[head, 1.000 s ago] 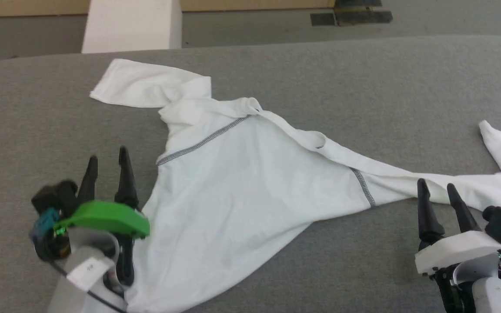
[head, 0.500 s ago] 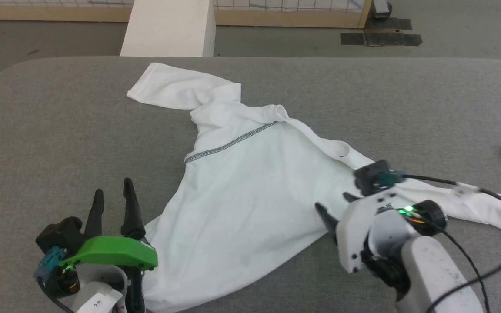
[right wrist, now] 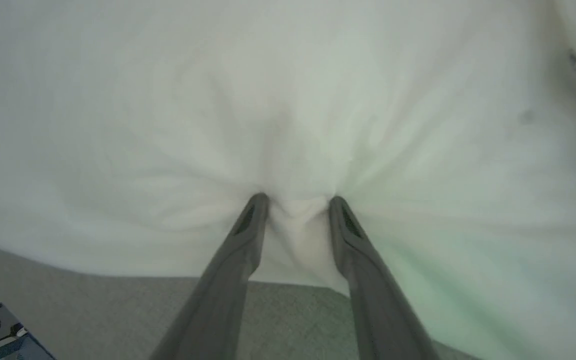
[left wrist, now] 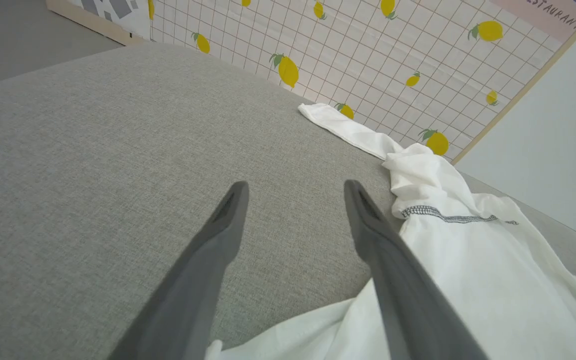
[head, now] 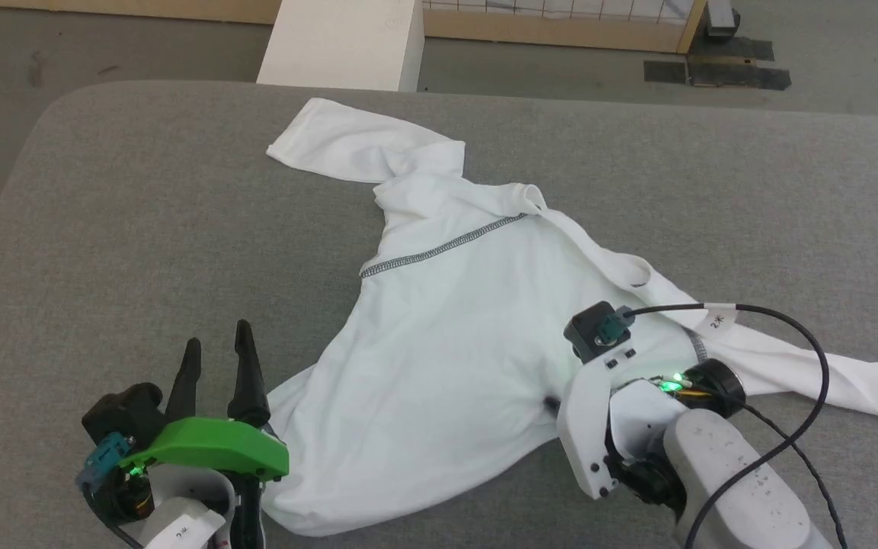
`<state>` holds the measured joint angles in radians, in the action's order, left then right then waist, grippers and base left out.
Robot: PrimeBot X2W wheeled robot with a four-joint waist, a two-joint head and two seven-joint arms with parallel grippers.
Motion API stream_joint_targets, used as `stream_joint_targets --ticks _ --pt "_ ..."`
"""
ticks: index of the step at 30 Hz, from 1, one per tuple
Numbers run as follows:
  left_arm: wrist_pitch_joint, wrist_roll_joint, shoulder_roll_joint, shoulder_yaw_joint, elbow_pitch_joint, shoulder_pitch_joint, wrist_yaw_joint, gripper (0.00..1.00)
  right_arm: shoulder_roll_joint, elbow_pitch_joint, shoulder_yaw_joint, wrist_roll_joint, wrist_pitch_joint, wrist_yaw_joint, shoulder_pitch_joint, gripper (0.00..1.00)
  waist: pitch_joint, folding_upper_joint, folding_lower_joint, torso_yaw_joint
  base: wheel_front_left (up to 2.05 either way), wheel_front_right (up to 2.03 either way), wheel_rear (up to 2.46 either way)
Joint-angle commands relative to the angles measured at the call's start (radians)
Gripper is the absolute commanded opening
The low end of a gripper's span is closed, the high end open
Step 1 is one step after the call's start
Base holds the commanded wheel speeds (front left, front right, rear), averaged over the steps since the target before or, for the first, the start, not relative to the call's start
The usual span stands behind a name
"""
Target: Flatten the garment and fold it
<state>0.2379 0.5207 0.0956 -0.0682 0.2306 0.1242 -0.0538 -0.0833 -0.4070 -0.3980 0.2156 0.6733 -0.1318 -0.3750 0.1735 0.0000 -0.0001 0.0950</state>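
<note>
I see one white shirt (head: 454,335) lying on the grey tabletop (head: 142,229). It stretches long, from one sleeve end pointing far left to the other sleeve running off to the right. I have two claws. My right claw (right wrist: 298,202) pokes into the shirt's near edge. Its fingers are partway together with a bump of cloth between them, and I cannot tell if it pinches tight. My left claw (head: 217,335) is spread wide and points far, just beside the near-left hem.

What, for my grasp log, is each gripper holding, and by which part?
Left gripper: open, nothing held. Right gripper: a bunch of the shirt body, near its lower edge, sits between its jaws; whether that is a firm hold cannot be told.
</note>
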Motion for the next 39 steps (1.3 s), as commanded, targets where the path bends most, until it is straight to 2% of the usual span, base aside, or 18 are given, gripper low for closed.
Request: stream_joint_targets --ticks 1,3,7,11,13,16,18,19,20,24,27,32,36,39 --pt "-0.003 0.002 0.005 0.000 0.002 0.001 0.002 1.00 -0.015 -0.022 -0.025 0.031 0.015 0.001 0.032 0.00 -0.010 0.0000 0.0001 -0.001 0.00 0.00 0.00" --pt "-0.004 0.002 0.006 -0.003 0.000 0.000 0.001 1.00 -0.057 0.006 -0.047 0.073 0.028 0.001 0.050 0.00 -0.018 0.0000 0.0001 -0.004 0.00 0.00 0.00" --pt "-0.005 0.003 0.010 -0.002 -0.005 -0.005 -0.003 1.00 -0.186 0.105 -0.046 0.161 0.112 0.001 0.132 0.00 -0.030 0.0000 0.0001 -0.019 0.00 0.00 0.00" --pt "-0.010 0.004 0.017 0.000 -0.014 -0.017 -0.010 1.00 -0.311 0.223 0.048 0.226 0.229 0.001 0.252 0.00 -0.037 0.0000 0.0001 -0.044 0.00 0.00 0.00" --pt "-0.014 0.006 0.018 -0.002 -0.015 -0.019 -0.011 1.00 -0.349 0.266 0.107 0.233 0.287 0.001 0.306 0.00 -0.040 0.0000 0.0001 -0.052 0.00 0.00 0.00" --pt "-0.020 0.006 0.018 -0.006 -0.016 -0.019 -0.014 1.00 -0.368 0.321 0.183 0.230 0.375 0.001 0.373 0.00 -0.044 0.0000 0.0001 -0.060 0.00 0.00 0.00" --pt "-0.023 0.007 0.018 -0.009 -0.017 -0.018 -0.016 1.00 -0.352 0.372 0.235 0.218 0.375 0.001 0.395 0.00 -0.045 0.0000 0.0001 -0.065 0.00 0.00 0.00" --pt "-0.025 0.007 0.019 -0.010 -0.017 -0.018 -0.016 1.00 -0.330 0.401 0.260 0.218 0.353 0.001 0.400 0.29 -0.046 0.0000 0.0001 -0.067 0.00 0.00 0.00" --pt "-0.028 0.007 0.020 -0.012 -0.017 -0.018 -0.015 1.00 -0.307 0.422 0.282 0.222 0.330 0.001 0.402 1.00 -0.046 0.0000 0.0001 -0.069 0.00 0.00 0.00" --pt "-0.042 0.004 0.027 -0.021 -0.017 -0.009 -0.014 1.00 -0.187 0.508 0.400 0.252 0.171 0.001 0.384 1.00 -0.049 0.0000 0.0001 -0.077 0.00 0.00 0.00" --pt "-0.058 -0.002 0.037 -0.032 -0.020 0.011 -0.011 1.00 -0.109 0.562 0.494 0.259 0.009 0.001 0.355 1.00 -0.049 0.0000 0.0001 -0.085 0.00 0.00 0.00" --pt "-0.118 -0.001 0.038 -0.055 -0.003 0.096 -0.011 1.00 -0.008 0.612 0.650 0.179 -0.239 0.001 0.320 1.00 -0.033 0.0000 0.0001 -0.108 0.00 0.00 0.00" --pt "-0.231 0.008 0.039 -0.091 0.066 0.223 -0.001 1.00 0.030 0.607 0.716 0.143 -0.393 0.001 0.284 1.00 -0.001 0.0000 0.0001 -0.144 0.00 0.00 0.00" --pt "-0.392 0.007 0.050 -0.131 0.169 0.353 -0.002 1.00 0.032 0.556 0.715 0.184 -0.473 0.001 0.264 1.00 0.039 0.0000 0.0001 -0.181 0.00 0.00 0.00"
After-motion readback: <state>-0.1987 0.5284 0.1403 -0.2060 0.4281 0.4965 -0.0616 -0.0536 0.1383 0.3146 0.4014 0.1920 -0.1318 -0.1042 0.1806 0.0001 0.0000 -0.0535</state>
